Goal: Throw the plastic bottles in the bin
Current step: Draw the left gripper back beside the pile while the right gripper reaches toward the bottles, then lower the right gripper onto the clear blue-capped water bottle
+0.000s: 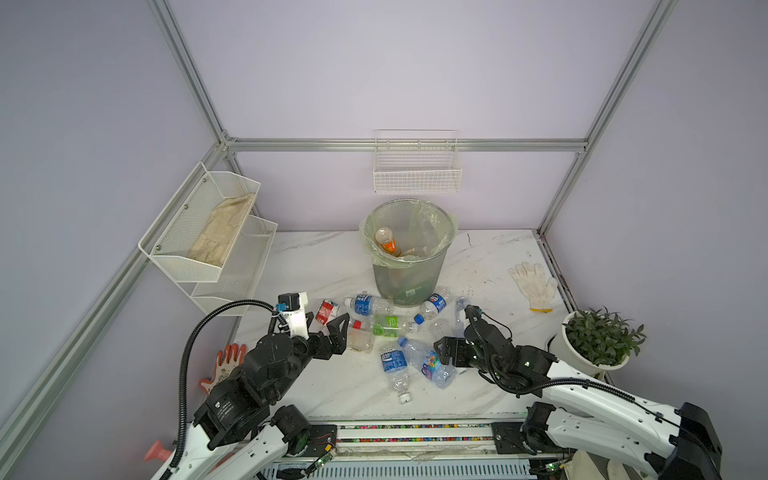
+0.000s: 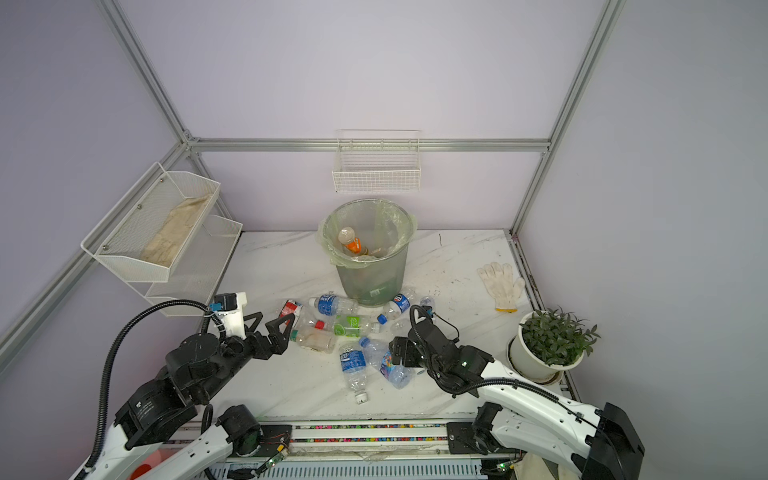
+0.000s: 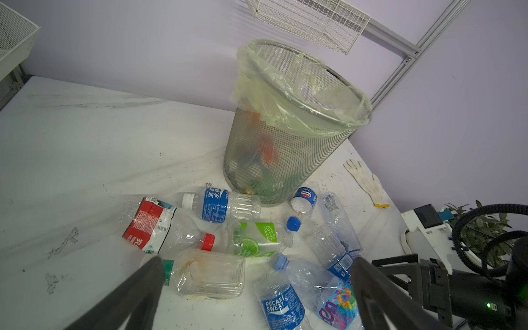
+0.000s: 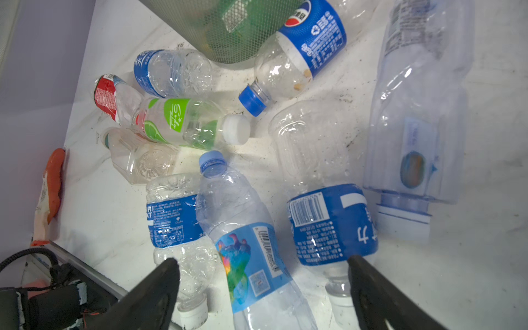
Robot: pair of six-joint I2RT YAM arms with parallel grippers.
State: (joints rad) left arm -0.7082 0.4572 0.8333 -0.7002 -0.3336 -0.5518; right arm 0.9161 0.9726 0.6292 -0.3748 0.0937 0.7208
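the bin stands at the middle of the back edge of the surface, lined with a pale green bag, and an orange-label bottle shows inside it, on top of what else is in there. the other plastic bottles lie on their sides in a loose heap in front of the bin, about the middle of the surface, two blue-label ones just beside the bin's foot. the left fingers are spread wide and hold nothing; they hang on the side of the heap toward the left edge, with a square clear bottle just ahead of them, beside a red-label bottle. the right fingers are spread wide too, low on the side of the heap toward the right edge, with a crumpled bottle bearing a many-coloured label lying between them; whether either finger touches it cannot be told. a white glove lies near the right edge, and a potted plant stands at the right edge near the front corner.
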